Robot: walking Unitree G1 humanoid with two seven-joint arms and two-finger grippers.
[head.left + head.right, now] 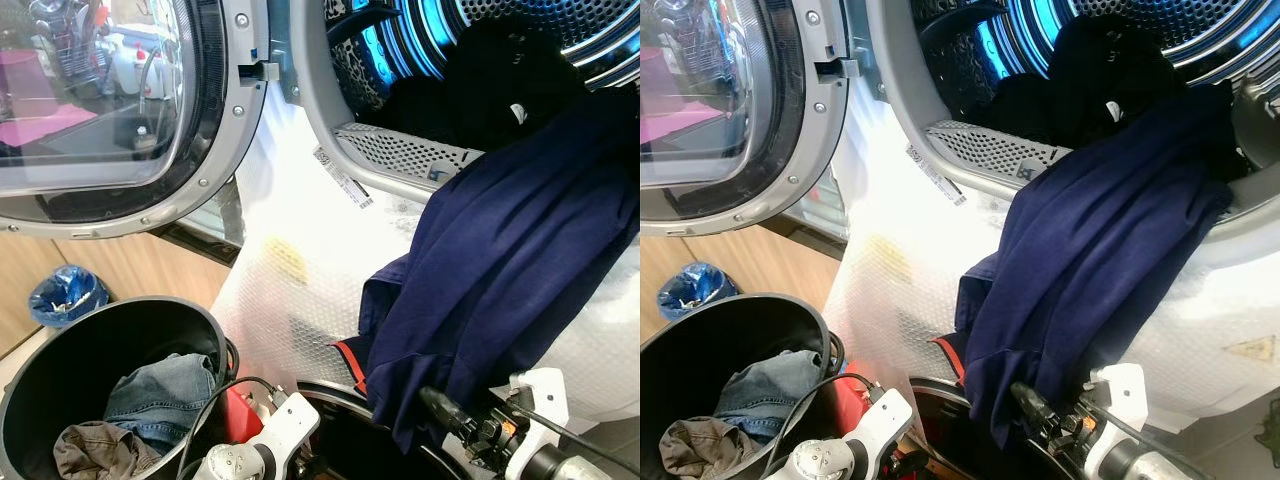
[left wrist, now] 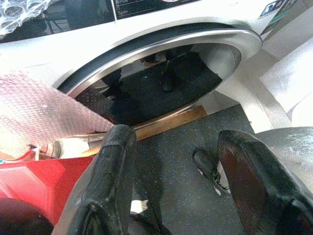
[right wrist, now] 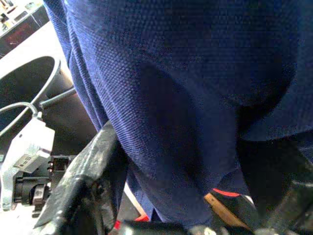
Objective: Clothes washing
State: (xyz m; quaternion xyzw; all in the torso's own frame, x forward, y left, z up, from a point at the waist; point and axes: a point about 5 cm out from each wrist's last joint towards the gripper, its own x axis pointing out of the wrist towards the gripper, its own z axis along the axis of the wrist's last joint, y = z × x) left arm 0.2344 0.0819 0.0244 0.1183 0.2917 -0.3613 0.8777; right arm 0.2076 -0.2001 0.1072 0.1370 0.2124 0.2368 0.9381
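Observation:
A navy blue garment hangs out of the washing machine's drum, over the rim and down the front. More dark clothes lie inside the drum. My right gripper is at the garment's lower hem, open, with the navy cloth hanging between its spread fingers. One black finger pokes out beside the hem. Low in the middle is my left arm. Its gripper is open with nothing between the fingers. The round door stands wide open at the left.
A black basket at the lower left holds jeans and a grey-brown garment. Bubble wrap covers the machine's front. A blue bag lies on the floor beyond the basket. Something red sits beside my left gripper.

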